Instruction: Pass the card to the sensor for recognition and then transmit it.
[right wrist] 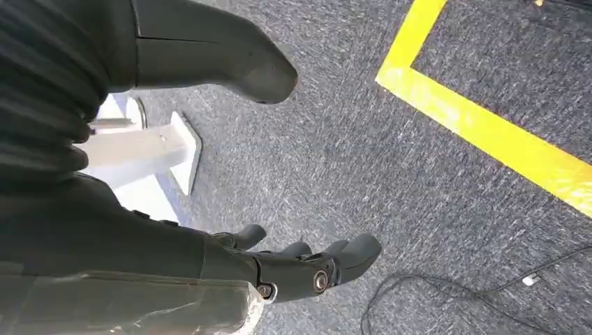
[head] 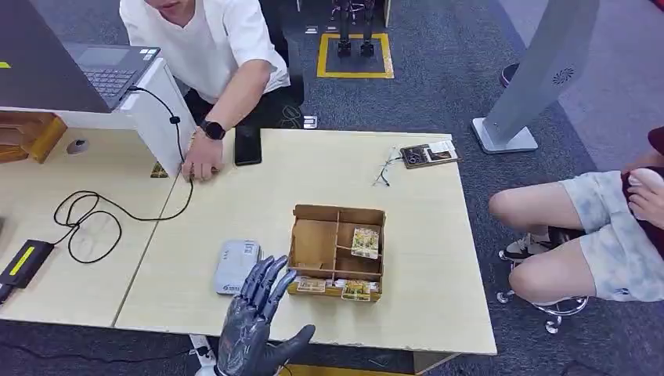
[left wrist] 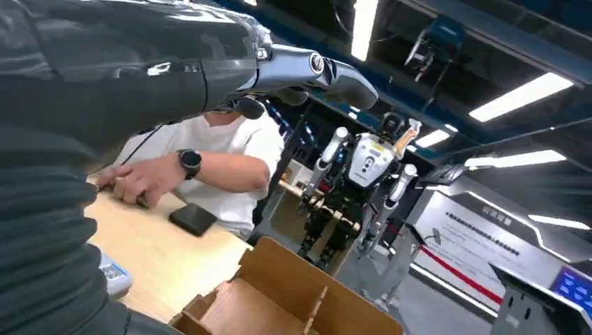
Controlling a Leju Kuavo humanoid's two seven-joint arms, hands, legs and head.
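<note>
A cardboard box (head: pixel 317 247) with several compartments stands near the table's front edge. One colourful card (head: pixel 365 242) lies in its right compartment, and more cards (head: pixel 356 290) sit in the front row. A grey sensor (head: pixel 236 266) lies just left of the box. My left hand (head: pixel 258 321) hovers over the front edge between sensor and box, fingers spread, holding nothing. In the left wrist view the left hand (left wrist: pixel 209 70) reaches above the box (left wrist: pixel 279 293) and the sensor (left wrist: pixel 115 276). My right hand (right wrist: pixel 293 265) hangs over the carpet, fingers loosely apart and empty.
A person in a white shirt leans over the far edge, one hand (head: pixel 202 160) on the table beside a black phone (head: pixel 247 145). A laptop (head: pixel 102 70), a looped cable (head: pixel 86 215), and glasses (head: pixel 386 168) are on the table. Another person's legs (head: pixel 579 235) are at the right.
</note>
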